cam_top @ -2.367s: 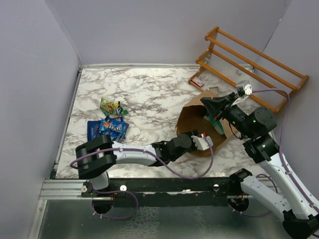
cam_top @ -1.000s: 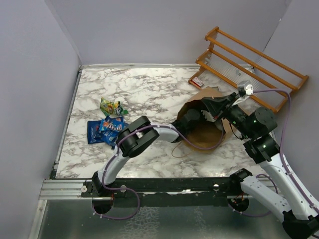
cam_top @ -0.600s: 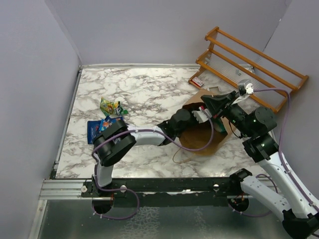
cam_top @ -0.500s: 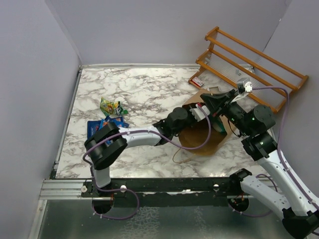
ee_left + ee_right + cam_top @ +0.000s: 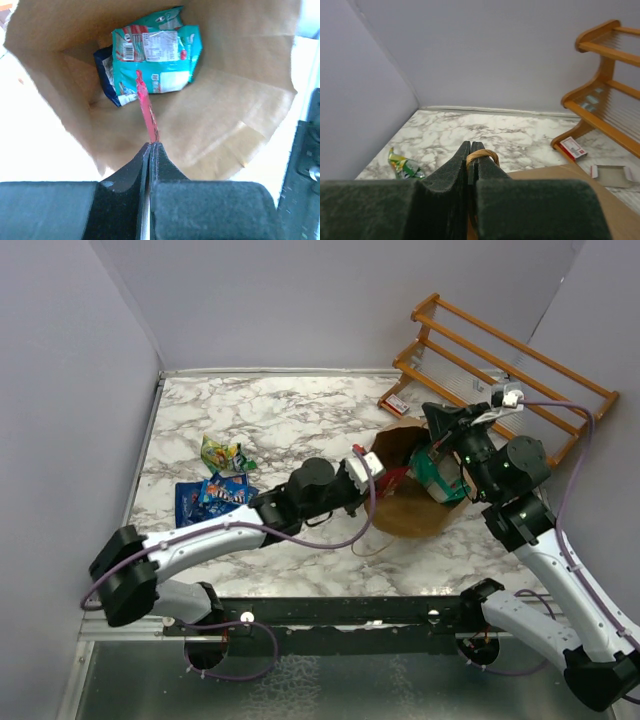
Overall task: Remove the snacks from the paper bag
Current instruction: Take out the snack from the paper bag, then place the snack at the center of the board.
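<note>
Three foil snacks lie at the bottom of the plain brown kraft paper bag [image 5: 240, 100]: two teal packets [image 5: 155, 55], one behind the other, and a dark blue packet [image 5: 106, 75]. They sit upper centre in the left wrist view, well beyond the left gripper [image 5: 150, 146]. Its jaws are pressed together on one thin red-pink packet [image 5: 146, 110], held edge-on inside the bag mouth. The right gripper [image 5: 470, 146] is clamped on the bag's twisted-paper loop handle [image 5: 482, 154]. Centre-left in the overhead view, one yellow-green packet [image 5: 222, 453] and what look like two overlapping blue packets [image 5: 222, 490] lie on the marble tabletop [image 5: 300, 420].
</note>
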### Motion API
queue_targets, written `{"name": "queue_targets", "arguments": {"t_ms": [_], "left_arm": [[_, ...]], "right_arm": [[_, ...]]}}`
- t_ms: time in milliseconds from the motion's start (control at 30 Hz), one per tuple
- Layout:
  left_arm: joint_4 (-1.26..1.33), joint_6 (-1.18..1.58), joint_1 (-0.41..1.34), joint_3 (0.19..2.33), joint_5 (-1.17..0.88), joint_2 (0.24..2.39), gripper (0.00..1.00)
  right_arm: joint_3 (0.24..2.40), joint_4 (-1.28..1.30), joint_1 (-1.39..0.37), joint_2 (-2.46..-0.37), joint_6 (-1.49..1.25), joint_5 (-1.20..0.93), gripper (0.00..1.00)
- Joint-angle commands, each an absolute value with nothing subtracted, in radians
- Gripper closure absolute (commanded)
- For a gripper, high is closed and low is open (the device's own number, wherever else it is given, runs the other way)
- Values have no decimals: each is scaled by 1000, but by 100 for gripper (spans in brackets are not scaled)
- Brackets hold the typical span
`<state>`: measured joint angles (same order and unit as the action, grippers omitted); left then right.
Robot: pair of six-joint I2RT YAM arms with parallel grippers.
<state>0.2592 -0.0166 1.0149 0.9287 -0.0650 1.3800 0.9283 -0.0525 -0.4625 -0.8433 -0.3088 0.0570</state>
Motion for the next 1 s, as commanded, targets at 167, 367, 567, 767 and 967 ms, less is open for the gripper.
{"name": "queue_targets", "arguments": {"t_ms": [167, 367, 567, 767, 967], "left_arm": [[14, 35, 1017, 907, -23, 929, 100], [-35, -38, 1016, 934, 393, 836, 100], [-158, 1, 941, 978, 832, 936, 100], [-267, 132, 694, 971, 677, 975, 100], [-307, 180, 481, 937, 615, 995, 100]], "right_arm": [[917, -93, -465, -819, -222, 296, 98], [934, -93, -465, -849, -220, 403, 98], [948, -85, -465, -857, -220, 387, 98], [953, -81, -465, -859, -221, 360, 98], [943, -82, -465, -849, -221, 355, 98]]}}
